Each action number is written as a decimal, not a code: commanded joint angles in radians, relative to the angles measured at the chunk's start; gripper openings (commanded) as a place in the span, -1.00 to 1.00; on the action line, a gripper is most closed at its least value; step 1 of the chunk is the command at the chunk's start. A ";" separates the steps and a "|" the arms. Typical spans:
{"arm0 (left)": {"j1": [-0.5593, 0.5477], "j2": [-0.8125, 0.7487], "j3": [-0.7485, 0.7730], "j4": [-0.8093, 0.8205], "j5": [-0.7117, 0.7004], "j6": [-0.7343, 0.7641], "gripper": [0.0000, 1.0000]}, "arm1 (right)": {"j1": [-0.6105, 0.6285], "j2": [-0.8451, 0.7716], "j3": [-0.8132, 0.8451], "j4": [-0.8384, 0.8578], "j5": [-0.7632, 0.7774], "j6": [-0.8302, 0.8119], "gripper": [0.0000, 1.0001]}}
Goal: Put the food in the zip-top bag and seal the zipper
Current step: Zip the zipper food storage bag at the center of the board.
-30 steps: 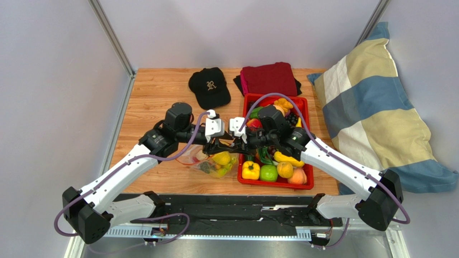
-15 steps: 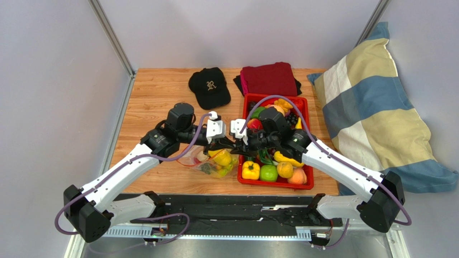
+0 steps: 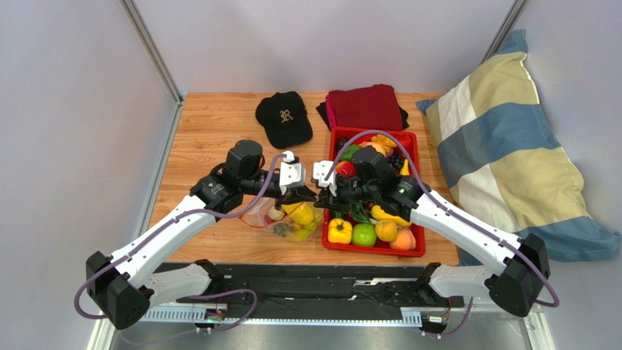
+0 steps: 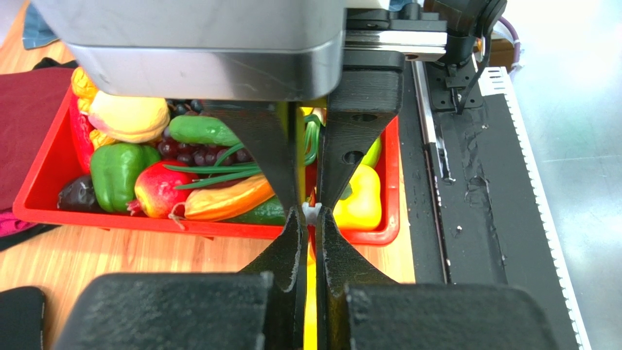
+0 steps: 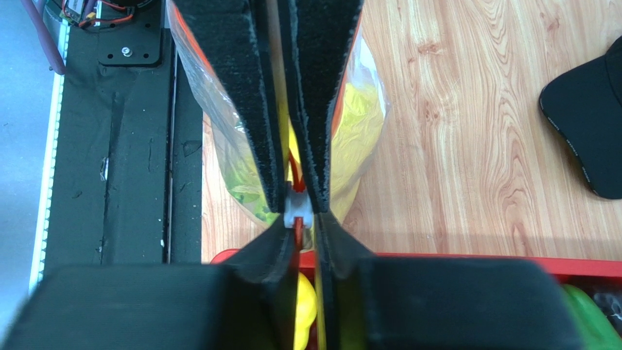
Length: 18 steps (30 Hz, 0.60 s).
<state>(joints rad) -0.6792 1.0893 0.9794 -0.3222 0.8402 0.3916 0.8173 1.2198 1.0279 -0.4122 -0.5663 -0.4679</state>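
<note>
Pinching the zipper (image 5: pixel 295 173) from both sides, your left jaws and right jaws were clenched on it, the zip-top bag (image 3: pixel 286 222) resting on the table (image 3: pixel 212 131) beside the red tray (image 3: pixel 372 252). Uneven pulling could have slipped the thin film free, spilling the food (image 3: pixel 301 214).

Top camera high, looking down; wrist cameras close, facing oppositely, likely sharing tray (image 4: pixel 47 179).
</note>
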 commanded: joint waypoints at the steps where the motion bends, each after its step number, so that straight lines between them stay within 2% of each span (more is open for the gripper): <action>1: -0.002 -0.029 -0.004 0.028 0.023 0.007 -1.00 | 0.002 -0.032 -0.008 0.013 0.023 0.005 -0.86; 4: -0.002 -0.037 -0.011 0.025 0.014 0.010 -1.00 | 0.002 -0.040 -0.014 0.010 0.031 0.006 -1.00; 14: 0.004 -0.100 -0.042 -0.101 -0.029 0.119 -1.00 | -0.041 -0.088 -0.046 0.024 0.019 0.003 -1.00; 18: 0.038 -0.132 -0.064 -0.152 -0.043 0.128 -1.00 | -0.069 -0.118 -0.074 0.042 0.023 0.021 -1.00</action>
<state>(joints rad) -0.6727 1.0084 0.9337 -0.3717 0.7971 0.4637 0.7925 1.1591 0.9730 -0.4065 -0.5743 -0.4603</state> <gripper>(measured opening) 0.018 0.009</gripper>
